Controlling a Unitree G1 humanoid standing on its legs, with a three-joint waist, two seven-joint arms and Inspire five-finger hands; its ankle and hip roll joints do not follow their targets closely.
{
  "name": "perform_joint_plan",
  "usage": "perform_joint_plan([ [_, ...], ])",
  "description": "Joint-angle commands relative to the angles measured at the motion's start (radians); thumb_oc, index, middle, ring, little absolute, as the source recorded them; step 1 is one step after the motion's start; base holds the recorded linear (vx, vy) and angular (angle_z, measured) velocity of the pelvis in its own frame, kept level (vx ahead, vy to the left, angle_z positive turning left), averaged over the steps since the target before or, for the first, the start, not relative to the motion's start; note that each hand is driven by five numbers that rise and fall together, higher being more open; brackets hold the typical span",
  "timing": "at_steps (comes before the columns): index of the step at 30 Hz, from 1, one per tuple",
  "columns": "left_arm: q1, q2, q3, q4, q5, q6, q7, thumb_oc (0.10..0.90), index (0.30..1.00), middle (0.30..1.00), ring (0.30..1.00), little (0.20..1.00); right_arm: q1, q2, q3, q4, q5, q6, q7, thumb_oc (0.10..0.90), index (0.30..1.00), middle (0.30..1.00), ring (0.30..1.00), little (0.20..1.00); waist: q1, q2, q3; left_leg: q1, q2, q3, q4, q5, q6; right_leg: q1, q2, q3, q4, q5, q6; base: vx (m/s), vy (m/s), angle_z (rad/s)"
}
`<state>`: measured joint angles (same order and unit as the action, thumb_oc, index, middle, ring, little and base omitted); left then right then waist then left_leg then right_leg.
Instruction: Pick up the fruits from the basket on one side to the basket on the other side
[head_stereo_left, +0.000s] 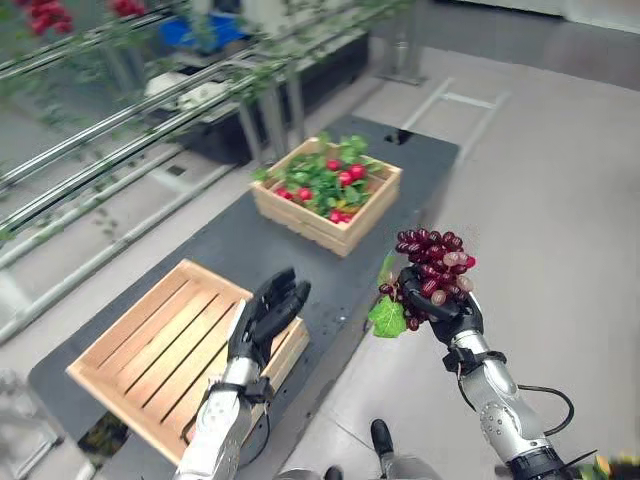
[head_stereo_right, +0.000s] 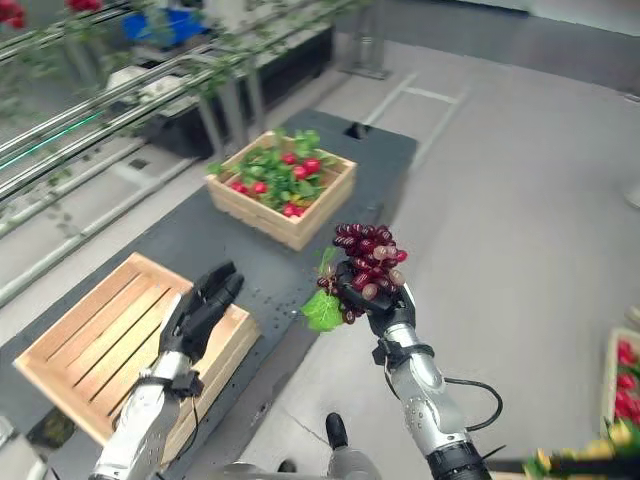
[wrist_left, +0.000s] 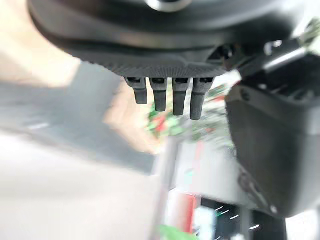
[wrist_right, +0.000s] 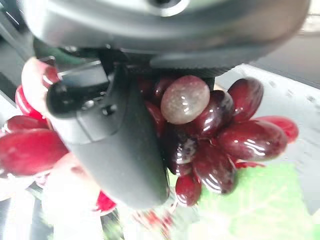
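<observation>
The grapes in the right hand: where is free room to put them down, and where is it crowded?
The right hand holds the grapes beside the dark mat. The near crate is bare inside; the open left hand hovers at its right edge. The mat between the two crates is also free. The far crate is crowded with leaves and red fruit.

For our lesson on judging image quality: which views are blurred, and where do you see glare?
Left wrist view: the background past the left robot hand is smeared. Right wrist view: bright glints on the grapes, with the leaf out of focus. Left eye view: the far plants along the rails are soft.
</observation>
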<state>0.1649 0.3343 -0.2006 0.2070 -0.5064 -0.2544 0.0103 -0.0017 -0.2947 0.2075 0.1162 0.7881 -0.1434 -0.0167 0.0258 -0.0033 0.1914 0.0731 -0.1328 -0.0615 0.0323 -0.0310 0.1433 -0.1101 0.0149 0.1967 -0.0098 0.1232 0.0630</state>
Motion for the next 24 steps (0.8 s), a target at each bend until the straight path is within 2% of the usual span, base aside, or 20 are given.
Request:
perform_joint_plan([
  [1,-0.09,0.018,0.035,-0.085,0.005,-0.107,-0.015,0.8,0.9,0.9,0.9,0.9,-0.074,0.007,-0.021,-0.143,-0.039,-0.177,0.004,0.4,0.3,0.3,0.3,0.3,-0.028,0.006,-0.017,0.025,0.034,-0.044,-0.005,-0.065,-0.068,0.168,-0.033,-0.048,-0.071,-0.038,0.001,-0.15,0.083,-0.89],
  [3,-0.109,0.032,0.035,-0.074,0.004,-0.128,0.003,0.8,0.9,0.9,0.9,0.9,-0.077,0.001,-0.022,-0.117,-0.036,-0.187,-0.008,0.4,0.3,0.3,0.3,0.3,-0.036,0.01,-0.007,0.028,0.028,-0.044,-0.012,-0.068,-0.062,0.141,-0.034,-0.039,-0.071,-0.019,0.014,-0.17,0.136,-0.29],
  [6,-0.152,0.057,0.027,-0.065,0.005,-0.141,0.013,0.8,0.9,0.9,0.9,0.9,-0.075,0.003,-0.023,-0.089,-0.046,-0.185,-0.033,0.4,0.3,0.3,0.3,0.3,-0.058,0.012,0.011,0.022,0.027,-0.003,0.01,-0.086,-0.053,0.096,-0.045,-0.042,-0.047,-0.003,0.028,-0.19,0.185,-0.29],
  [10,-0.19,0.062,0.011,-0.056,0.004,-0.138,0.007,0.8,0.9,0.9,0.9,0.9,-0.056,0.015,-0.028,-0.065,-0.062,-0.173,-0.045,0.4,0.3,0.3,0.3,0.3,-0.08,0.005,0.031,0.019,0.013,0.023,0.026,-0.099,-0.044,0.064,-0.058,-0.036,-0.057,0.038,0.047,-0.16,0.172,-0.03],
  [12,-0.181,0.062,0.014,-0.057,0.019,-0.13,0.012,0.8,0.9,0.9,0.9,0.9,-0.036,0.03,-0.034,-0.038,-0.059,-0.142,-0.031,0.4,0.3,0.3,0.3,0.3,-0.084,0.003,0.044,0.037,0.013,0.04,0.003,-0.087,-0.049,0.052,-0.063,-0.072,-0.062,0.062,0.06,-0.17,0.148,-0.28],
  [14,-0.16,0.071,0.024,-0.072,0.017,-0.123,0.026,0.8,0.9,0.9,0.9,0.9,-0.028,0.034,-0.03,-0.034,-0.059,-0.108,-0.001,0.4,0.3,0.3,0.3,0.3,-0.074,0.008,0.054,0.056,0.025,0.077,-0.026,-0.072,-0.054,0.035,-0.073,-0.165,0.017,0.067,0.069,-0.18,0.095,-0.53],
  [15,-0.136,0.085,0.047,-0.093,0.011,-0.12,0.042,0.8,0.9,0.9,0.9,0.9,-0.022,0.038,-0.017,-0.021,-0.06,-0.089,0.041,0.4,0.3,0.3,0.3,0.3,-0.053,0.02,0.056,0.062,0.045,0.138,-0.054,-0.052,-0.054,0.018,-0.099,-0.271,0.172,0.05,0.064,-0.23,0.113,-0.84],
  [16,-0.128,0.092,0.062,-0.098,0.007,-0.118,0.041,0.8,0.9,0.9,0.9,0.9,-0.016,0.038,-0.006,-0.01,-0.067,-0.084,0.056,0.4,0.3,0.3,0.3,0.3,-0.045,0.031,0.056,0.066,0.057,0.162,-0.068,-0.043,-0.051,0.02,-0.109,-0.305,0.266,0.008,0.052,-0.22,0.107,-0.97],
  [17,-0.127,0.093,0.063,-0.097,0.007,-0.118,0.041,0.8,0.9,0.9,0.9,0.9,-0.016,0.038,-0.004,-0.008,-0.068,-0.083,0.058,0.4,0.3,0.3,0.3,0.3,-0.043,0.033,0.054,0.063,0.058,0.166,-0.069,-0.042,-0.05,0.018,-0.11,-0.309,0.286,0.002,0.049,-0.2,0.066,-0.98],
  [18,-0.132,0.097,0.071,-0.089,0.002,-0.106,0.052,0.8,0.9,0.9,0.9,0.9,-0.012,0.04,0.011,0.012,-0.076,-0.067,0.067,0.4,0.3,0.3,0.3,0.3,-0.035,0.043,0.043,0.055,0.067,0.181,-0.074,-0.038,-0.044,0.034,-0.115,-0.336,0.361,-0.074,0.023,-0.17,0.03,-0.85],
  [19,-0.138,0.094,0.071,-0.073,-0.001,-0.1,0.071,0.8,0.9,0.9,0.9,0.9,-0.013,0.042,0.029,0.034,-0.091,-0.056,0.078,0.4,0.3,0.3,0.3,0.3,-0.029,0.043,0.035,0.049,0.068,0.183,-0.067,-0.042,-0.04,0.047,-0.12,-0.352,0.421,-0.117,0.012,-0.21,-0.002,-0.8],
  [20,-0.147,0.089,0.071,-0.05,-0.011,-0.088,0.095,0.8,0.9,0.9,0.9,0.9,-0.015,0.043,0.051,0.06,-0.1,-0.047,0.087,0.4,0.3,0.3,0.3,0.3,-0.019,0.037,0.024,0.034,0.07,0.195,-0.05,-0.047,-0.04,0.07,-0.123,-0.368,0.428,-0.154,0.005,-0.11,-0.03,-0.62],
  [21,-0.149,0.088,0.071,-0.044,-0.014,-0.082,0.099,0.8,0.9,0.9,0.9,0.9,-0.016,0.044,0.056,0.068,-0.098,-0.047,0.088,0.4,0.3,0.3,0.3,0.3,-0.017,0.034,0.022,0.029,0.07,0.199,-0.045,-0.049,-0.041,0.078,-0.125,-0.373,0.428,-0.16,0.004,-0.12,-0.108,-0.65],
  [22,-0.16,0.079,0.067,-0.025,-0.07,-0.028,0.103,0.8,0.9,0.9,0.9,0.9,-0.02,0.051,0.078,0.094,-0.1,-0.042,0.083,0.4,0.3,0.3,0.3,0.3,-0.004,0.018,0.012,0.005,0.071,0.221,-0.023,-0.054,-0.046,0.123,-0.121,-0.394,0.399,-0.191,0.007,-0.04,-0.1,-0.52],
  [23,-0.16,0.075,0.063,-0.014,-0.094,-0.025,0.1,0.8,0.9,0.9,0.9,0.9,-0.021,0.055,0.086,0.103,-0.103,-0.041,0.084,0.4,0.3,0.3,0.3,0.3,0.0,0.008,0.01,0.009,0.067,0.225,-0.018,-0.066,-0.052,0.157,-0.124,-0.402,0.374,-0.215,0.015,-0.08,-0.202,-0.66],
  [24,-0.162,0.059,0.061,0.001,-0.164,-0.015,0.076,0.8,0.9,0.9,0.9,0.9,-0.026,0.062,0.098,0.122,-0.104,-0.043,0.079,0.4,0.3,0.3,0.3,0.3,0.015,-0.004,0.002,-0.008,0.075,0.252,-0.004,-0.063,-0.067,0.226,-0.119,-0.437,0.268,-0.242,0.005,-0.06,-0.219,-0.62],
])
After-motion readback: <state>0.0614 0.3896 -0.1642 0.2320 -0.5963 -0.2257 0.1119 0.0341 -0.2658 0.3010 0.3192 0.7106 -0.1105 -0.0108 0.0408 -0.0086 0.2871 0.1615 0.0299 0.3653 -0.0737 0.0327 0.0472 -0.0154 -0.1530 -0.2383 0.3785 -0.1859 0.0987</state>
